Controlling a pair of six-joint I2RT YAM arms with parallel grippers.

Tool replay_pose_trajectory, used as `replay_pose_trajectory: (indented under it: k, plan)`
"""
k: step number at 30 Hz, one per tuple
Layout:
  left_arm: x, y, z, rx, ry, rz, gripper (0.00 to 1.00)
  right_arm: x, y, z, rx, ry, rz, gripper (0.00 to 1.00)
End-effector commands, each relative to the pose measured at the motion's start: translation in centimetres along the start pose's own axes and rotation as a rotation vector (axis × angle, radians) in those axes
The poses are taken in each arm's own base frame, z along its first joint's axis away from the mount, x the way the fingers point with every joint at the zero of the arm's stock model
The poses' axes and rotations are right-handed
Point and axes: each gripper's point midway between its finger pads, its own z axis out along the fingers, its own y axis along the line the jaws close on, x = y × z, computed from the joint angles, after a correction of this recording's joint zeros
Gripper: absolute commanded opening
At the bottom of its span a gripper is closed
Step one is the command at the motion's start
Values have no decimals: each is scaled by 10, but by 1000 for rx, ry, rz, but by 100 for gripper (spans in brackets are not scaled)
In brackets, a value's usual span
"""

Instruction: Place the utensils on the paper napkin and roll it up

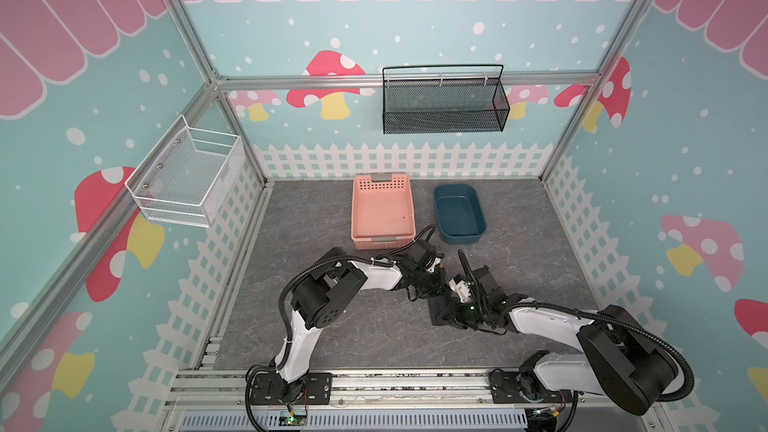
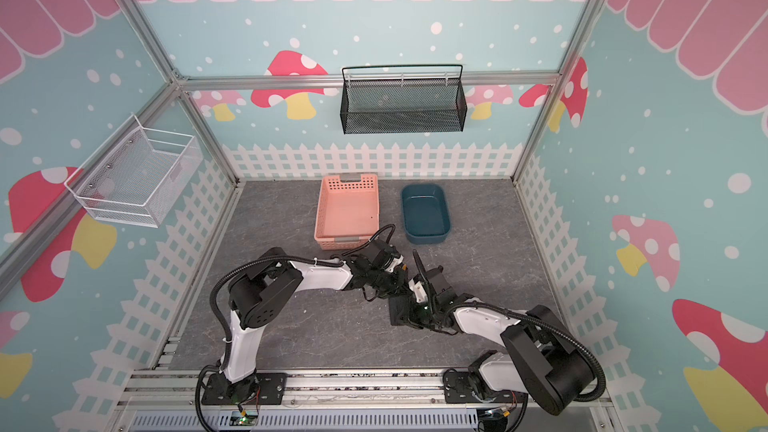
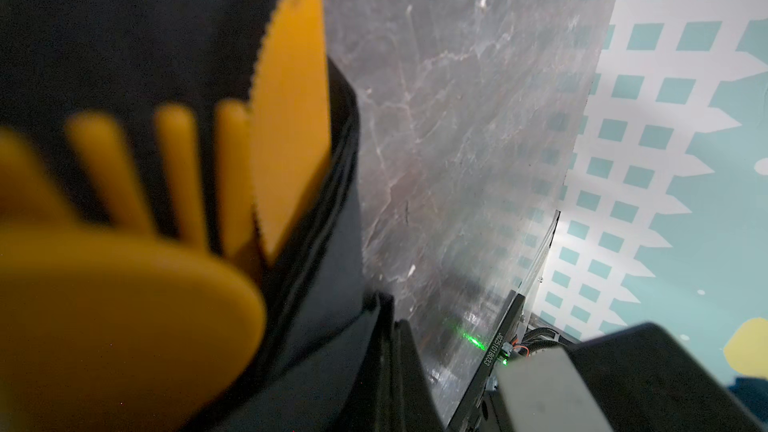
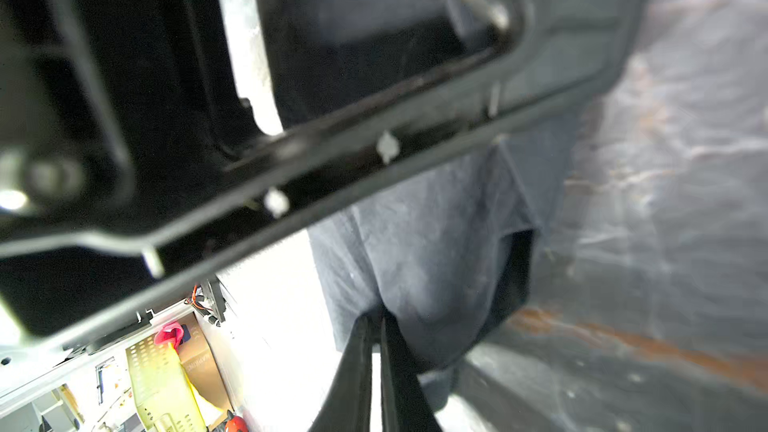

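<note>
The orange-yellow utensils lie bundled inside the black paper napkin (image 3: 324, 243), with their heads sticking out of the wrap: the serrated knife (image 3: 291, 118), the fork tines (image 3: 178, 168) and the spoon bowl (image 3: 116, 317). My left gripper (image 3: 397, 326) is shut on a fold of the napkin beside them. In the right wrist view my right gripper (image 4: 376, 320) is shut, pinching an edge of the napkin (image 4: 436, 243), which bulges off the grey floor. In both top views the two grippers meet over the small dark napkin (image 1: 438, 312) (image 2: 398, 311), mid-floor. The arms hide the utensils there.
A pink basket (image 1: 382, 214) and a dark blue tub (image 1: 459, 211) stand empty just behind the grippers. A black mesh basket (image 1: 444, 101) hangs on the back wall and a white one (image 1: 187, 176) on the left wall. Part of the left gripper's body (image 4: 291, 160) crosses the right wrist view.
</note>
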Motion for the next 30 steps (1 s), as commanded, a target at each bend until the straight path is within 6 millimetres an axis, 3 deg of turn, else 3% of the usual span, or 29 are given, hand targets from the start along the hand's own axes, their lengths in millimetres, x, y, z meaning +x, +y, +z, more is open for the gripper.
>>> replay_pose_trajectory:
  k: [1,9,14,18,21,24,30]
  plan:
    - [2,17,-3,-99,-13,-2,8,21,-42,3,138,43,65,9]
    - [-12,-41,-33,-22,-62,156,28,22,-39,3,111,37,75,9]
    - [-16,-46,-54,-88,-102,217,41,23,-39,3,109,40,77,9]
    - [-21,-41,-74,-144,-145,221,42,23,-39,4,110,40,79,8]
    - [-24,-33,-88,-185,-171,209,40,23,-39,4,109,41,81,8]
    - [-23,-23,-91,-210,-169,189,30,23,-38,3,105,40,81,8]
    - [-10,-7,-76,-195,-111,147,9,22,-37,4,103,44,79,7]
